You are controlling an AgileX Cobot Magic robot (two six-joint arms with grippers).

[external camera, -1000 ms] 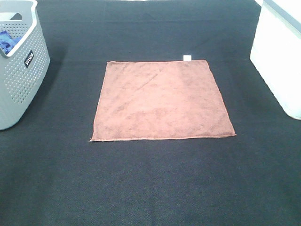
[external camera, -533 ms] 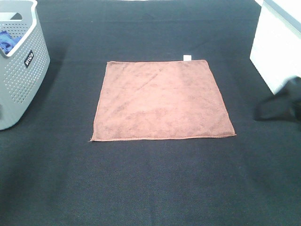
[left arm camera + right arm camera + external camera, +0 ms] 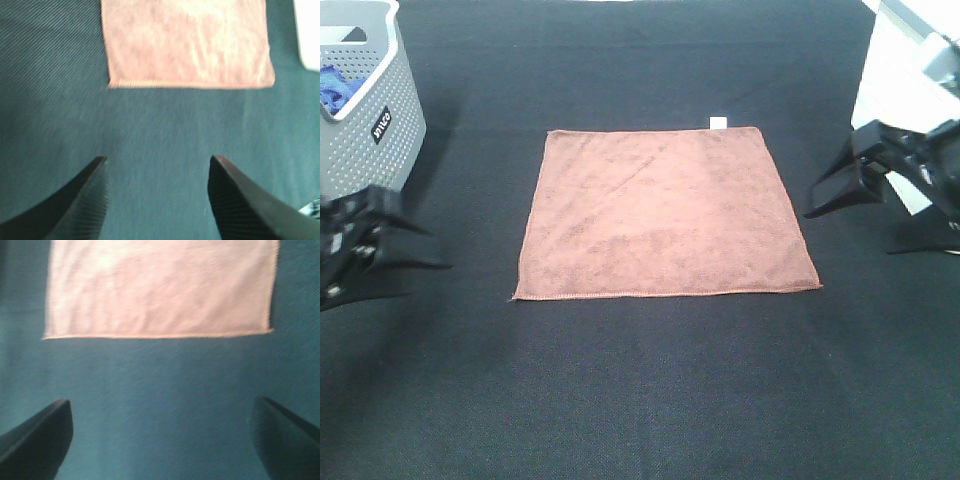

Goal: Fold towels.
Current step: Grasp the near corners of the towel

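Across the dark bench (image 3: 640,400), the terracotta towel (image 3: 665,215) is lying flat; I am poising the left hand (image 3: 425,245) at nine o'clock and the right hand (image 3: 850,232) at three, both released, ready for its edges.

The left gripper (image 3: 428,246) hangs low, its two dark ribbed fingers (image 3: 75,210) spread wide apart, tips slanting downward. Well ahead of those tips, facing them, the right gripper (image 3: 850,232) is posed likewise, its fingers (image 3: 35,440) parted even wider, black arm (image 3: 935,150) rising behind the claw
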